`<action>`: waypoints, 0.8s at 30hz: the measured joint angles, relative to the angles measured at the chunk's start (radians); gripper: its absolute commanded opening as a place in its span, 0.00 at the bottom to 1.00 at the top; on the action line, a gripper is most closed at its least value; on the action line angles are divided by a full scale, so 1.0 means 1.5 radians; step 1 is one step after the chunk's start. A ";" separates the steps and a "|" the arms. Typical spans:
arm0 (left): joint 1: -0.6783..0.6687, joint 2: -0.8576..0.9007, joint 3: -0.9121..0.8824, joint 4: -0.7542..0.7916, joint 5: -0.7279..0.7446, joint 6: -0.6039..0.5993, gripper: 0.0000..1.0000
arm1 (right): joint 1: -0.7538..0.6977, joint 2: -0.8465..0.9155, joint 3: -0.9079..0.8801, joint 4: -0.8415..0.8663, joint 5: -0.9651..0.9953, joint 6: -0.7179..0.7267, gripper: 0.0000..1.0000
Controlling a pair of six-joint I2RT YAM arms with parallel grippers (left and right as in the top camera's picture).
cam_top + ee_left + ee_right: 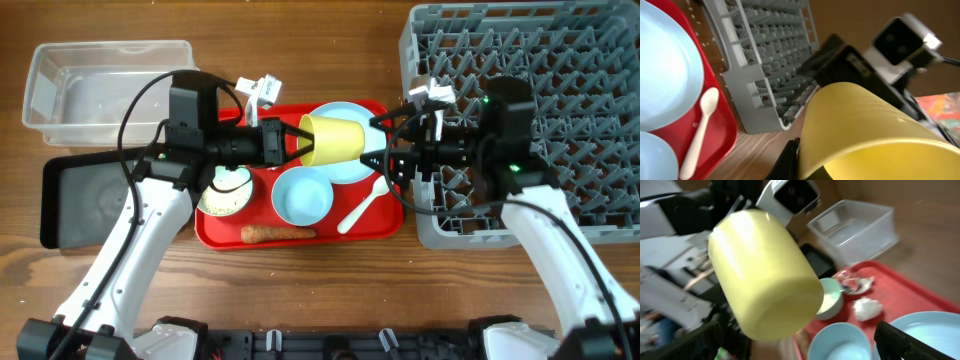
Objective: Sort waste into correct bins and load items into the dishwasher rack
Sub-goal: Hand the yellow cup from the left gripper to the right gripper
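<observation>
My left gripper (300, 140) is shut on the rim of the yellow cup (335, 138) and holds it on its side above the pale blue plate (352, 168). In the left wrist view one finger (807, 167) is outside the cup (865, 125) and one is inside. My right gripper (386, 148) is open, with its fingers (797, 330) on either side of the cup's closed end (765, 275). The pale blue bowl (302, 196), pale green bowl (225, 192), white spoon (362, 205) and carrot-like stick (278, 233) lie on the red tray (300, 112). The wrapper (855, 285) and paper ball (867, 307) lie by the green bowl (830, 297).
The grey dishwasher rack (560, 120) stands at the right, close to the red tray's right edge. The clear tub (105, 85) is at the back left and the black tray (90, 200) is in front of it. Rice-like grains dot the tray (725, 125).
</observation>
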State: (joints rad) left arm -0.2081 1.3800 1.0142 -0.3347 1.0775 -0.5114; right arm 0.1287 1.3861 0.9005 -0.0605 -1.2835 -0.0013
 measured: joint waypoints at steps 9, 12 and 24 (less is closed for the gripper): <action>0.000 0.000 0.000 0.000 0.049 -0.013 0.04 | 0.000 0.031 0.000 0.088 -0.102 0.009 0.99; -0.009 0.000 0.000 0.000 0.049 -0.015 0.04 | 0.000 0.031 0.000 0.118 -0.107 0.036 0.99; -0.045 0.000 0.000 0.032 0.008 -0.048 0.04 | 0.028 0.031 0.000 0.151 -0.112 0.081 0.84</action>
State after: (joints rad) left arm -0.2760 1.3804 1.0142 -0.2863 1.0901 -0.5827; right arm 0.1715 1.4326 0.9005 0.1661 -1.4513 0.1200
